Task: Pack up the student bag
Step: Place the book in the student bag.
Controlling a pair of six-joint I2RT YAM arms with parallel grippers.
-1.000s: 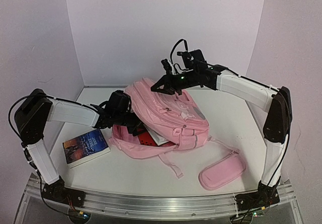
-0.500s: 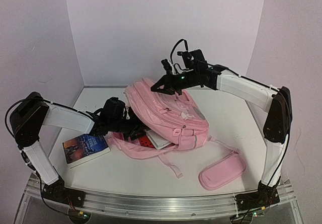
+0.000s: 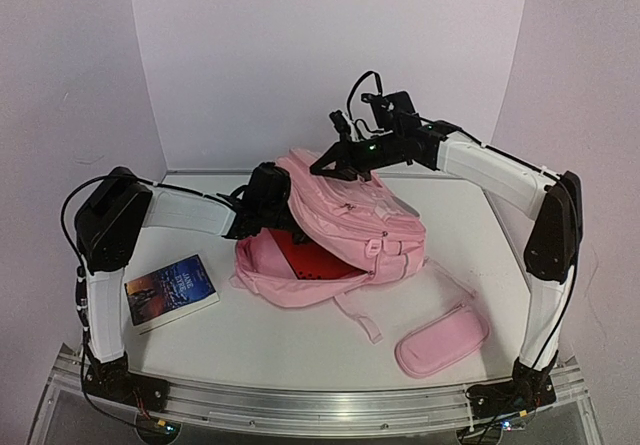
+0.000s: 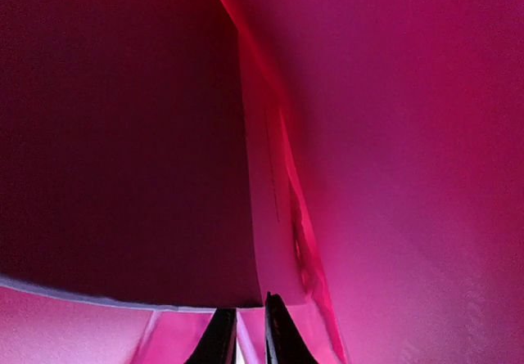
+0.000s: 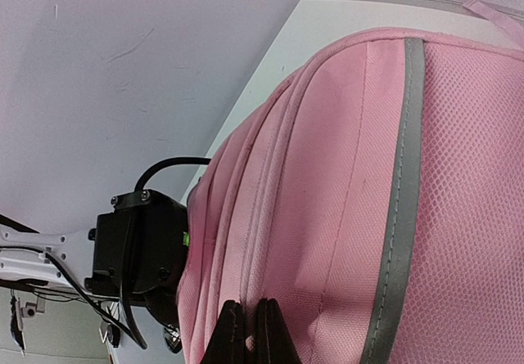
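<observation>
1. The student bag point(image 3: 365, 230) is lying in the middle of the white table point(image 3: 260, 350). It is sitting a bit nearer the back wall than the front edge.
2. The right gripper point(image 3: 322, 168) is squeezing tight on the pink cloth at the top of the bag. It is holding that part up in the air, so the bag's mouth is gaping toward the left and the front.
3. In the right wrist view, its fingers point(image 5: 232, 331) are pressing together on a fold of cloth, not far from a grey stripe point(image 5: 401, 217).
4. The left gripper point(image 4: 248, 319) is reaching into the mouth from the left side, with pink cloth crowding in all around it.
5. Its two fingers are sitting very near each other with only a thin gap. I cannot tell if they are pinching anything.
6. A flat red thing point(image 3: 312, 260) is showing inside the open mouth.
7. A book point(image 3: 171, 292) is lying flat near the table's left edge, apart from the bag.
8. A pink pencil case point(image 3: 442, 340) is lying near the front right edge, also apart from the bag.
9. A strap point(image 3: 358, 317) is trailing from the bag toward the front.
10. Bare table is showing in front of the bag, between the book and the pencil case. More is showing to the right of the bag.
</observation>
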